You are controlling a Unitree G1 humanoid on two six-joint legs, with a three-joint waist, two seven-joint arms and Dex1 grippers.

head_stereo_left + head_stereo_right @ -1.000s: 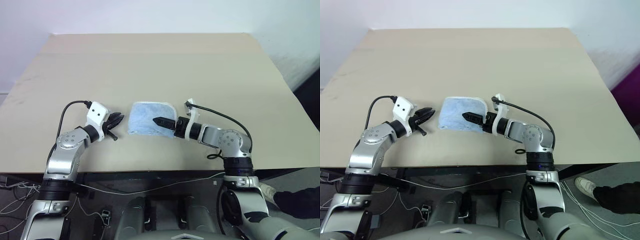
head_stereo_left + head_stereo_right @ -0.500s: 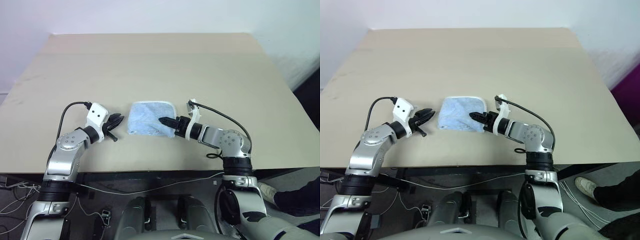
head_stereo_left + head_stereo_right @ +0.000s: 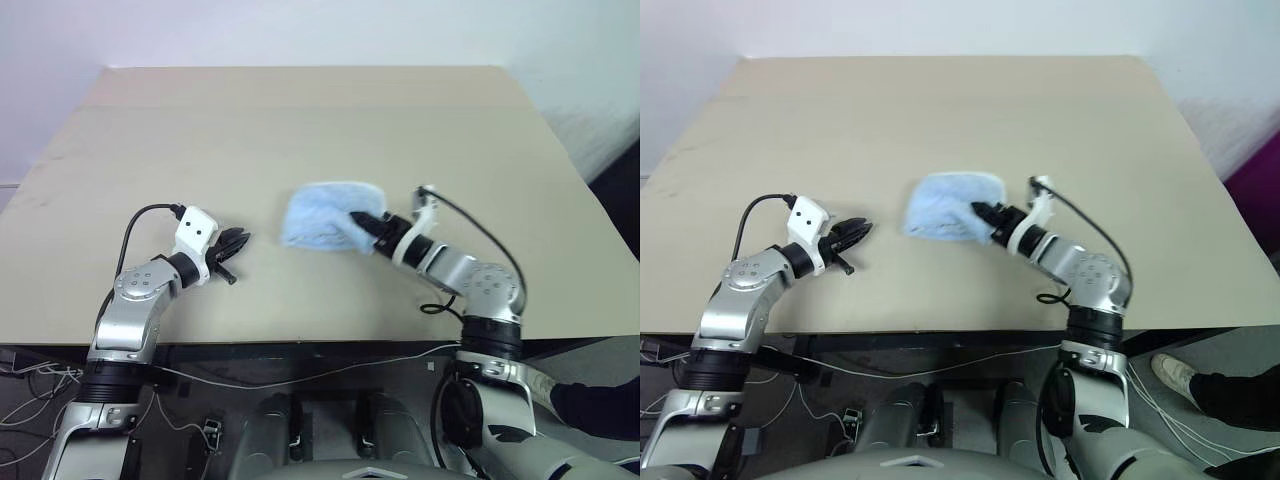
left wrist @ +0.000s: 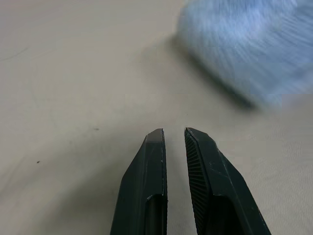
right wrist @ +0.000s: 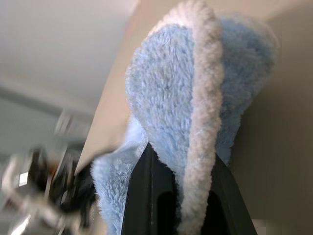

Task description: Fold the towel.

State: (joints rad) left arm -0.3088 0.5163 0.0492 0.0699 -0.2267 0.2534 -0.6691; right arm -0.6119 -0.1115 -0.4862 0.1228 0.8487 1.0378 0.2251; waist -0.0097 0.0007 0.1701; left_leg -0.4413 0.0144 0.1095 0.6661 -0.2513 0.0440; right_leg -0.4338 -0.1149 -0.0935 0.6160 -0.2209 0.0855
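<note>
The towel [image 3: 322,212] is a light-blue bundle with white edging, bunched near the middle of the table. My right gripper [image 3: 357,221] is shut on its right edge, and the right wrist view shows the white-edged cloth [image 5: 171,98] pinched between the black fingers [image 5: 146,186]. My left gripper [image 3: 240,241] hovers low over the bare table, well to the left of the towel. Its fingers [image 4: 154,161] stand almost together with nothing between them, and the towel [image 4: 244,44] lies ahead of them.
The beige table [image 3: 300,120] spreads wide behind and to both sides of the towel. Its front edge [image 3: 300,345] runs just under my arms, with cables hanging below it. A person's shoe and leg [image 3: 1200,385] are on the floor at the lower right.
My right gripper has closed on the towel's right edge and moved right and a little up, dragging the towel to the right. The left gripper has stayed still.
</note>
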